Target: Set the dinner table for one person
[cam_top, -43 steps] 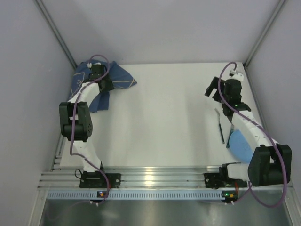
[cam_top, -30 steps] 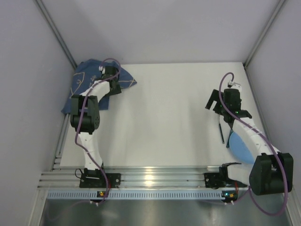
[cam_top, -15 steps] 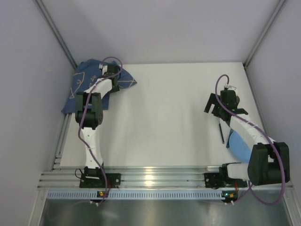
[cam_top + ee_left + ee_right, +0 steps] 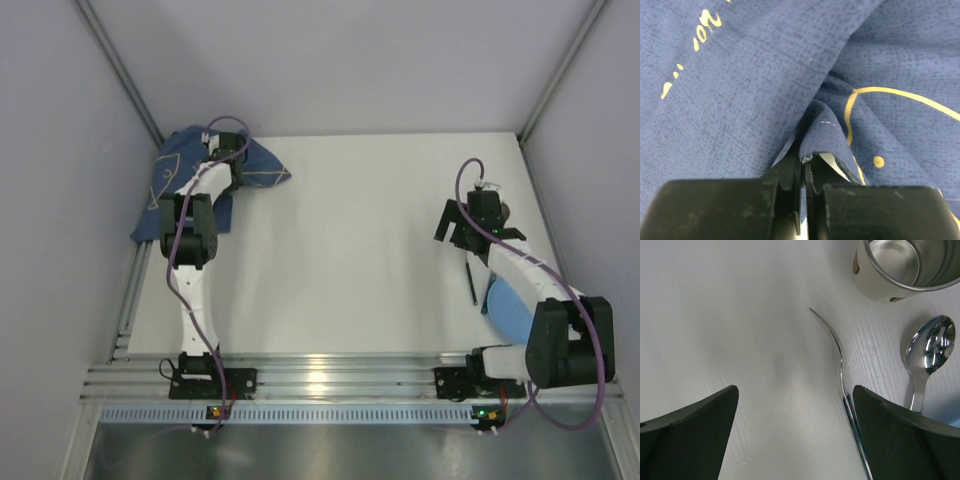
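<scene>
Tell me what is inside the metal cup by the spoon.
Inside the metal cup only a bare shiny bottom shows. The picture's edge cuts off its far side, so that part is unseen.

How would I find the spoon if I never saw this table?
Go to the right side of the white table. Next to the metal cup lies the spoon, beside a thin curved utensil. Only the spoon has a round, shiny bowl.

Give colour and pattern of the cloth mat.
Dark blue cloth mat with yellow stitched lines and dots; clearest in left wrist view.
</scene>
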You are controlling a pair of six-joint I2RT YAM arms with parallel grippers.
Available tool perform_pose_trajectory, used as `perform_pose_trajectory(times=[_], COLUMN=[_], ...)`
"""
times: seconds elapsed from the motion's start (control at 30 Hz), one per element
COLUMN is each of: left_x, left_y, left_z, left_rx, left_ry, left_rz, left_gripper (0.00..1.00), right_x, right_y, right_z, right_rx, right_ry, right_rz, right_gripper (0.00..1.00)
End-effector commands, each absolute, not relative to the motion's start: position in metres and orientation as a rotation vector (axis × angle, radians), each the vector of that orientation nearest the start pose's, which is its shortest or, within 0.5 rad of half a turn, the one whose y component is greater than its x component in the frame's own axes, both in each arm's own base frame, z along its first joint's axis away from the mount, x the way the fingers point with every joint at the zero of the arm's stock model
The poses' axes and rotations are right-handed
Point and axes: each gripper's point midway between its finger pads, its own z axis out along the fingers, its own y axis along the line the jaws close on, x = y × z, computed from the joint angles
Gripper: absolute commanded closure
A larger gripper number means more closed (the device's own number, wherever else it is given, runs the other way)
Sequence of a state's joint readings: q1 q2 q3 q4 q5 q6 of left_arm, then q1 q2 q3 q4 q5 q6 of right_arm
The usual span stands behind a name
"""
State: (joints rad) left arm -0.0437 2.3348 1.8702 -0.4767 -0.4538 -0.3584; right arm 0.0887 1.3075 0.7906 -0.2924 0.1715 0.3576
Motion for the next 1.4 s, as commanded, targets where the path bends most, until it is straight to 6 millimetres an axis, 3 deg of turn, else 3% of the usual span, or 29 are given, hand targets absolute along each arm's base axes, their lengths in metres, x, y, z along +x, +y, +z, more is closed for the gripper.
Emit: perform_pose_trajectory(times=[0.0, 0.13, 0.17, 0.23, 0.27, 0.33, 0.37, 0.43, 0.47, 0.63, 0.67, 0.73, 0.77, 0.9, 1.1, 1.13, 1.17, 1.2, 1.23, 1.3, 1.37], left_x=[0.566, 0.556, 0.549, 0.533, 0.521, 0.507, 0.496, 0.479, 0.471, 0.434, 0.425, 0.413, 0.404, 0.378, 0.346, 0.337, 0.328, 0.33, 0.324, 0.322, 0.337], left_y=[0.024, -0.021, -0.046, -0.071, -0.099, -0.132, -0.159, -0.188, -0.214, -0.28, -0.302, -0.322, -0.342, -0.393, -0.445, -0.462, -0.48, -0.5, -0.511, -0.522, -0.503], left_z=[0.046, 0.069, 0.083, 0.083, 0.088, 0.09, 0.093, 0.091, 0.094, 0.082, 0.086, 0.084, 0.082, 0.079, 0.076, 0.081, 0.084, 0.097, 0.104, 0.122, 0.14], left_rx=[-0.518, -0.414, -0.353, -0.288, -0.233, -0.178, -0.124, -0.117, -0.113, -0.068, -0.032, -0.019, -0.006, 0.016, -0.083, -0.054, -0.003, 0.045, 0.09, 0.141, 0.139], left_ry=[2.367, 2.393, 2.39, 2.417, 2.43, 2.455, 2.462, 2.507, 2.513, 2.61, 2.611, 2.634, 2.644, 2.682, 2.752, 2.767, 2.759, 2.692, 2.672, 2.612, 2.549], left_rz=[0.278, 0.153, 0.148, 0.153, 0.128, 0.072, 0.05, -0.014, -0.062, -0.169, -0.208, -0.234, -0.275, -0.427, -0.614, -0.739, -0.825, -0.936, -0.991, -1.015, -0.923], left_gripper=[1.0, 1.0, 1.0, 1.0, 1.0, 1.0, 1.0, 1.0, 1.0, 1.0, 1.0, 1.0, 1.0, 1.0, 1.0, 0.98, 0.73, 0.42, 0.02, 0.01, 0.01], right_x=[0.346, 0.337, 0.33, 0.323, 0.318, 0.312, 0.309, 0.301, 0.298, 0.278, 0.275, 0.265, 0.262, 0.25, 0.241, 0.241, 0.24, 0.24, 0.241, 0.242, 0.242], right_y=[0.01, 0.007, 0.006, 0.005, 0.004, 0.003, 0.003, 0.003, 0.003, 0.001, 0.0, -0.002, -0.003, -0.007, -0.012, -0.013, -0.013, -0.015, -0.016, -0.015, -0.014], right_z=[0.112, 0.115, 0.114, 0.115, 0.119, 0.124, 0.131, 0.138, 0.146, 0.164, 0.17, 0.171, 0.175, 0.174, 0.177, 0.179, 0.18, 0.181, 0.181, 0.182, 0.183], right_rx=[0.393, 0.449, 0.46, 0.494, 0.505, 0.53, 0.536, 0.549, 0.549, 0.546, 0.542, 0.534, 0.531, 0.52, 0.522, 0.522, 0.521, 0.525, 0.528, 0.525, 0.522], right_ry=[2.3, 2.318, 2.338, 2.347, 2.345, 2.334, 2.31, 2.304, 2.283, 2.27, 2.255, 2.264, 2.25, 2.248, 2.253, 2.248, 2.25, 2.247, 2.246, 2.25, 2.253], right_rz=[-0.021, -0.031, -0.039, -0.046, -0.047, -0.043, -0.032, -0.023, -0.014, -0.012, -0.009, -0.025, -0.026, -0.045, -0.08, -0.085, -0.088, -0.101, -0.106, -0.108, -0.102], right_gripper=[0.03, 0.04, 0.04, 0.05, 0.05, 0.05, 0.04, 0.04, 0.04, 0.03, 0.03, 0.02, 0.03, 0.01, 0.0, 0.0, 0.0, 0.0, 0.0, 0.0, 0.0])
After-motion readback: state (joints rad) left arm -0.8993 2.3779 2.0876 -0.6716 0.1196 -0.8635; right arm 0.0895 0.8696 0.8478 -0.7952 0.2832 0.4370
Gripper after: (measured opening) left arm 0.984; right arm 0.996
